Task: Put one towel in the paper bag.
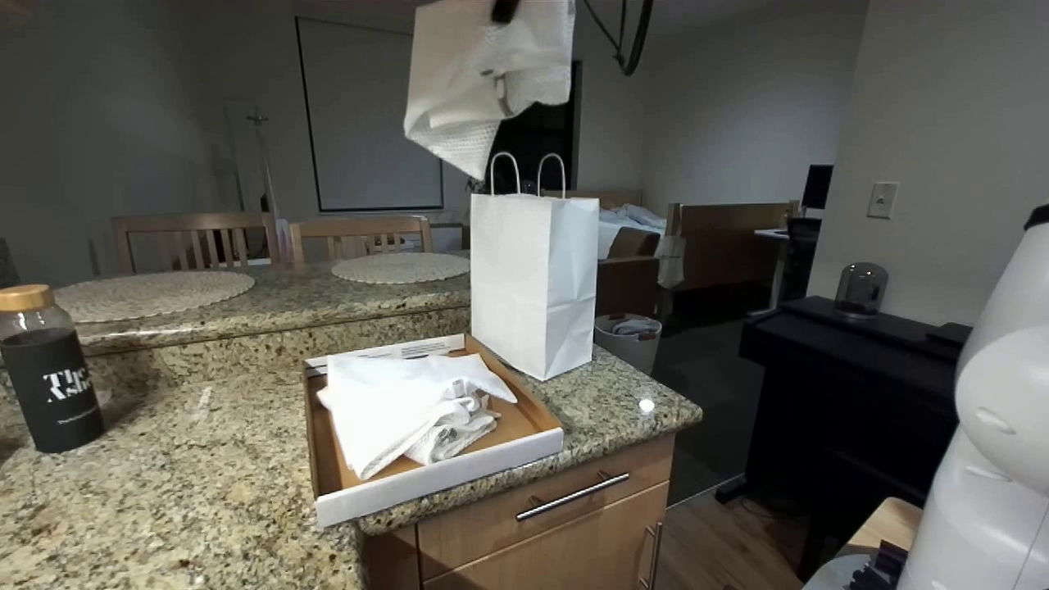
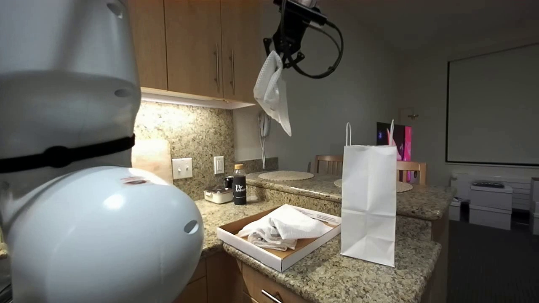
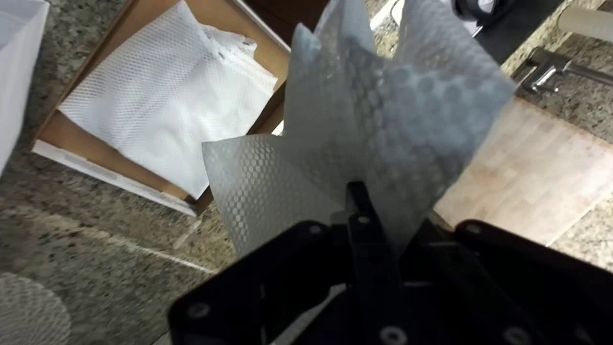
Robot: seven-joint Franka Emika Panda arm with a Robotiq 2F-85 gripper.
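My gripper (image 2: pixel 283 59) is shut on a white textured towel (image 2: pixel 271 90), held high above the counter and hanging down loosely. The held towel also shows in an exterior view (image 1: pixel 455 90) and fills the middle of the wrist view (image 3: pixel 383 120), partly hiding the fingertips (image 3: pixel 378 211). The white paper bag (image 1: pixel 529 279) stands upright with two handles; in an exterior view (image 2: pixel 368 202) it is right of and below the held towel. Its edge shows at the left of the wrist view (image 3: pixel 14 76). More white towels (image 1: pixel 393 401) lie in a shallow cardboard tray (image 1: pixel 442 485) beside the bag.
A black bottle with a wooden cap (image 1: pixel 49 385) and a lunch container (image 2: pixel 219 195) stand on the granite counter. Woven placemats (image 1: pixel 401 267) lie on the raised ledge behind. A wooden board (image 3: pixel 536 177) and a faucet (image 3: pixel 546 72) show in the wrist view.
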